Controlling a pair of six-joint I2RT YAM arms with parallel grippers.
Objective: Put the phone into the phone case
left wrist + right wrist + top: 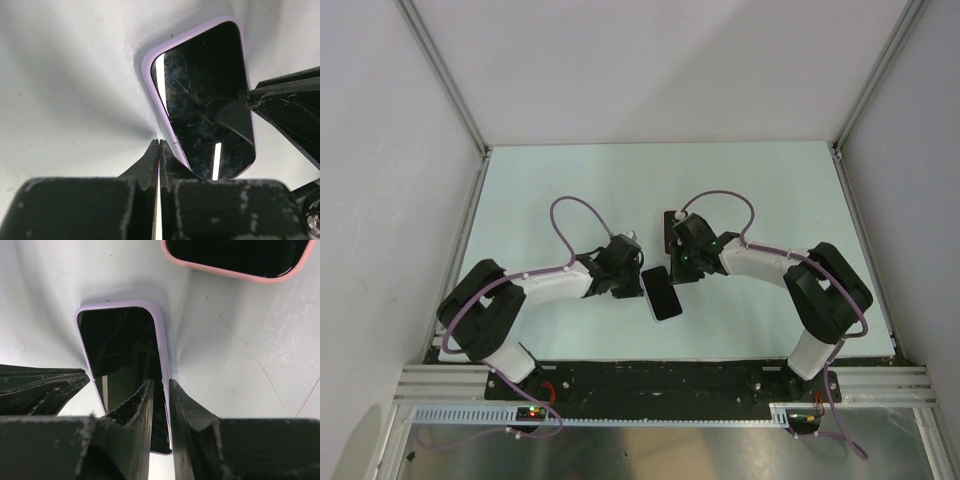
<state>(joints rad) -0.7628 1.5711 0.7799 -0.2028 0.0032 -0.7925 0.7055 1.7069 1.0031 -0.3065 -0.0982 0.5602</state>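
A black phone (662, 293) lies face up in the middle of the table, sitting inside a lavender phone case (150, 65). My left gripper (158, 142) is shut with nothing held, its tips touching the case's left long edge. My right gripper (161, 385) straddles the case's opposite long rim (161, 340). One of its fingers is on the screen (120, 345) and the other outside the rim, still slightly open around that edge. In the top view the left gripper (638, 283) and the right gripper (677, 272) flank the phone.
A second dark phone in a pink case (235, 272) lies just beyond the right gripper, also visible in the top view (668, 228). The left gripper's fingers (40, 382) show at the left of the right wrist view. Grey walls enclose the pale table (570, 190).
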